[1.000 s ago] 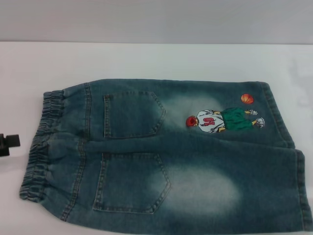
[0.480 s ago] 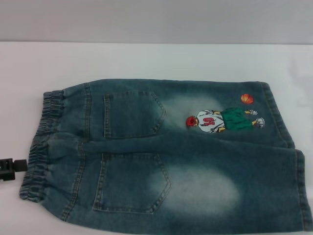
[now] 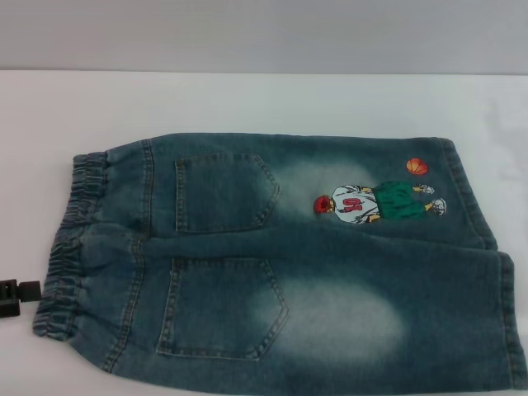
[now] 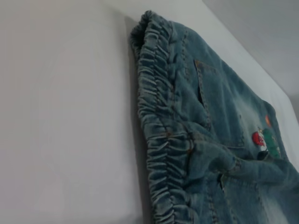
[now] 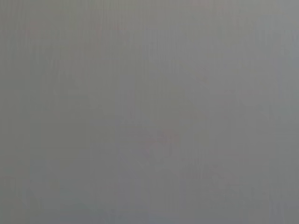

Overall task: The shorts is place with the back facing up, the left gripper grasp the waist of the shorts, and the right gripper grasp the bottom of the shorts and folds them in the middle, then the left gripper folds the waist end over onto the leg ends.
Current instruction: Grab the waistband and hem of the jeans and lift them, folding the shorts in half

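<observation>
Although the left gripper point(image 3: 18, 295), state untold, is seen at lower left beside the waist point(image 3: 64, 264), only one layer might be caught.

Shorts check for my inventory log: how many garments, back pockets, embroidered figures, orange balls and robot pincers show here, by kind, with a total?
Shorts: 1
Back pockets: 2
Embroidered figure: 1
Orange ball: 1
Robot pincers: 1, the left pincer beside the waist of the shorts; the right pincer is out of view
Total: 6
</observation>
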Controlling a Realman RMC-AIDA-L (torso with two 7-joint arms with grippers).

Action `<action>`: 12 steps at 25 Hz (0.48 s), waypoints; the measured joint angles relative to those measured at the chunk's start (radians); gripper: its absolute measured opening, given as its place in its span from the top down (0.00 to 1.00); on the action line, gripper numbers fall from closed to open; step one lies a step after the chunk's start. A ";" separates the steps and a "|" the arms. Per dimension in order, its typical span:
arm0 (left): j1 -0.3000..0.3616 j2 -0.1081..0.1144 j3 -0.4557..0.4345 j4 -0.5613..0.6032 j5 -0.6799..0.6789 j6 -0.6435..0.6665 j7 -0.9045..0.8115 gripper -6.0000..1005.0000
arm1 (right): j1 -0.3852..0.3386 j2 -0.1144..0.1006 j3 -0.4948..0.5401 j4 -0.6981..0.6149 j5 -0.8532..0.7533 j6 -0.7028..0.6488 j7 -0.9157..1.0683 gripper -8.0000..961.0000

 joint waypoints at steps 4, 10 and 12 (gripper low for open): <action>0.003 -0.005 0.005 0.000 0.001 -0.008 0.000 0.18 | -0.002 0.000 0.000 0.000 -0.001 0.000 0.000 0.39; 0.005 -0.008 0.006 0.000 0.001 -0.015 0.000 0.18 | -0.005 0.000 0.000 0.000 -0.001 0.000 0.000 0.39; 0.005 -0.009 0.006 0.000 0.002 -0.015 0.000 0.18 | -0.007 0.000 0.000 0.000 -0.001 0.000 0.000 0.39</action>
